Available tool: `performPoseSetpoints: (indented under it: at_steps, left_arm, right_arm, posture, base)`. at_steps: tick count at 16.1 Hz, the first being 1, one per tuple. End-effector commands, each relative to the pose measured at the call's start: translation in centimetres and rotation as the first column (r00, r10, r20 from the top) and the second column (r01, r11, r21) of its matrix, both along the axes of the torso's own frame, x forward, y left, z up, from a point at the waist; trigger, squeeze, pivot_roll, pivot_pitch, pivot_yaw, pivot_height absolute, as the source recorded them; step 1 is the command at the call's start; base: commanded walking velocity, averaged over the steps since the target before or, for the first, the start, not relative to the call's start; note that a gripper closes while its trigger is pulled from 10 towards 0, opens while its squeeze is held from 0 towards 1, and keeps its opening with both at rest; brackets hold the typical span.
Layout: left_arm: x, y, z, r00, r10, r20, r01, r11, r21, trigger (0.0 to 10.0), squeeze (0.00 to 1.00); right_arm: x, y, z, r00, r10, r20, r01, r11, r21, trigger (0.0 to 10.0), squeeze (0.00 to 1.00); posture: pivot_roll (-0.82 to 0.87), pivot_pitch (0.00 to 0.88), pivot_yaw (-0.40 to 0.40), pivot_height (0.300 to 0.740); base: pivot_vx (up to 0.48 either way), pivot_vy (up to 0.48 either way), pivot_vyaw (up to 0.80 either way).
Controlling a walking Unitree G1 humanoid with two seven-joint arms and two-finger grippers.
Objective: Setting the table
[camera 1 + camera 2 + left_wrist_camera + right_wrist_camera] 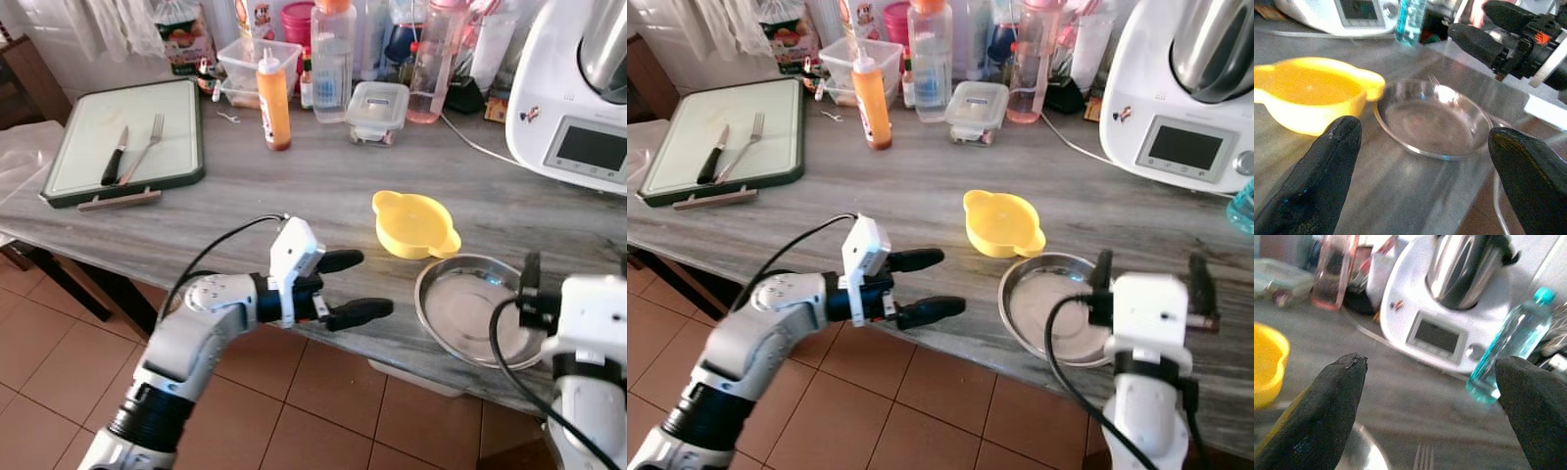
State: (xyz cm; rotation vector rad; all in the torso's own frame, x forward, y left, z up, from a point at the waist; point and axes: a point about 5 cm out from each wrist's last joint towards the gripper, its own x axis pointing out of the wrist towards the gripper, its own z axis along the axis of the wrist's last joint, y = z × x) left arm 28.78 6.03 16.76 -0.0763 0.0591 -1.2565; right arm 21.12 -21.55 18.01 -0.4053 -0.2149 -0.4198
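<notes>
Left gripper (360, 287), fingers spread, hovers at the surface (294, 186) edge beside an empty steel plate (468, 308). Right gripper (1432, 406), also spread, hangs over it. An empty yellow bowl (414, 224) sits just behind; fork (143, 147) and knife (114, 155) lie on the far tray (186, 132).

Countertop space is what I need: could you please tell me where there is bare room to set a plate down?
The widest bare stretch lies between the cutting board and the yellow bowl, in front of the orange sauce bottle. A smaller patch sits between the bowl and the white kitchen machine. The back edge is crowded with bottles and containers.
</notes>
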Motion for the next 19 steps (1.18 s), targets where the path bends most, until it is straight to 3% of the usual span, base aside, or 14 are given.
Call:
performPoseSetpoints:
  at_steps: [1, 3, 4, 7, 8, 10, 11, 12, 13, 14, 18, 19]
  left_arm:
    - [0.6, 0.3, 0.1, 0.997, 0.077, 0.021, -0.076, 0.997, -0.018, 10.0, 0.0]
    - [1.6, 0.6, 0.2, 0.972, 0.223, 0.074, -0.221, 0.974, -0.041, 10.0, 0.0]
    - [2.3, 1.0, 0.2, 0.945, 0.319, 0.078, -0.314, 0.947, -0.073, 10.0, 0.0]
    - [3.7, 3.3, 0.6, 0.791, 0.591, 0.157, -0.575, 0.806, -0.137, 10.0, 0.0]
    - [4.1, 4.6, 0.2, 0.692, 0.694, 0.199, -0.688, 0.718, -0.11, 10.0, 0.0]
    - [4.2, 6.4, -1.0, 0.615, 0.761, 0.208, -0.768, 0.637, -0.06, 10.0, 0.0]
    - [3.9, 7.7, -1.8, 0.568, 0.786, 0.244, -0.805, 0.593, -0.033, 10.0, 0.0]
    - [3.5, 8.6, -2.3, 0.537, 0.796, 0.278, -0.826, 0.563, -0.015, 10.0, 0.0]
    - [3.2, 9.7, -2.7, 0.496, 0.811, 0.311, -0.853, 0.522, -0.001, 10.0, 0.0]
    - [2.8, 10.8, -3.3, 0.444, 0.831, 0.334, -0.884, 0.468, 0.01, 10.0, 0.0]
    - [0.7, 13.1, -4.4, 0.341, 0.863, 0.374, -0.934, 0.354, 0.034, 10.0, 0.0]
    - [0.1, 13.6, -4.5, 0.293, 0.87, 0.397, -0.951, 0.309, 0.026, 10.0, 0.0]
  right_arm:
    - [0.0, -0.5, 0.5, 0.999, -0.039, 0.029, 0.04, 0.999, -0.02, 10.0, 1.0]
    - [0.2, -0.5, 0.6, 0.998, -0.048, 0.049, 0.047, 0.999, 0.017, 10.0, 1.0]
    - [0.3, -0.4, 0.6, 0.998, -0.038, 0.056, 0.036, 0.999, 0.033, 10.0, 1.0]
    - [0.5, 0.6, 0.0, 0.999, -0.011, 0.05, 0.008, 0.998, 0.069, 10.0, 1.0]
    - [0.8, 1.3, 0.0, 0.999, 0.014, 0.048, -0.019, 0.993, 0.115, 10.0, 1.0]
    - [1.0, 2.2, -0.4, 0.996, 0.088, 0.026, -0.09, 0.988, 0.125, 10.0, 1.0]
    - [0.9, 2.5, -0.5, 0.994, 0.111, 0.02, -0.113, 0.985, 0.129, 10.0, 0.88]
    - [0.9, 2.6, -0.6, 0.993, 0.12, 0.012, -0.121, 0.985, 0.122, 10.0, 0.26]
    - [0.7, 2.6, -0.8, 0.993, 0.119, 0.007, -0.119, 0.987, 0.112, 10.0, 0.0]
    - [0.7, 2.5, -1.0, 0.992, 0.125, -0.001, -0.124, 0.986, 0.115, 10.0, 0.0]
    - [1.3, 2.9, -1.2, 0.981, 0.193, -0.017, -0.19, 0.976, 0.111, 10.0, 0.0]
    - [1.7, 3.3, -1.1, 0.975, 0.221, -0.017, -0.218, 0.969, 0.113, 10.0, 0.0]
  posture:
    - [0.02, 0.041, 0.034, 0.74]
    - [0.02, 0.036, 0.033, 0.74]
    - [0.02, 0.036, 0.033, 0.74]
    - [0.02, 0.034, 0.032, 0.74]
    - [0.02, 0.039, 0.027, 0.74]
    - [0.02, 0.039, 0.027, 0.74]
    - [0.03, 0.051, 0.024, 0.74]
    - [0.04, 0.054, 0.022, 0.74]
    - [0.05, 0.057, 0.02, 0.74]
    - [0.06, 0.058, 0.015, 0.74]
    - [0.12, 0.069, -0.027, 0.74]
    - [0.14, 0.072, -0.035, 0.74]
  base:
    - [0.0, 0.0, 0.0]
    - [0.0, 0.0, 0.0]
    - [0.0, 0.0, 0.0]
    - [0.0, 0.0, 0.0]
    - [0.0, 0.0, 0.0]
    - [0.0, 0.0, 0.0]
    - [0.0, 0.0, 0.0]
    - [0.0, 0.0, 0.0]
    - [0.0, 0.0, 0.0]
    - [0.0, 0.0, 0.0]
    - [0.0, 0.0, 0.0]
    - [0.0, 0.0, 0.0]
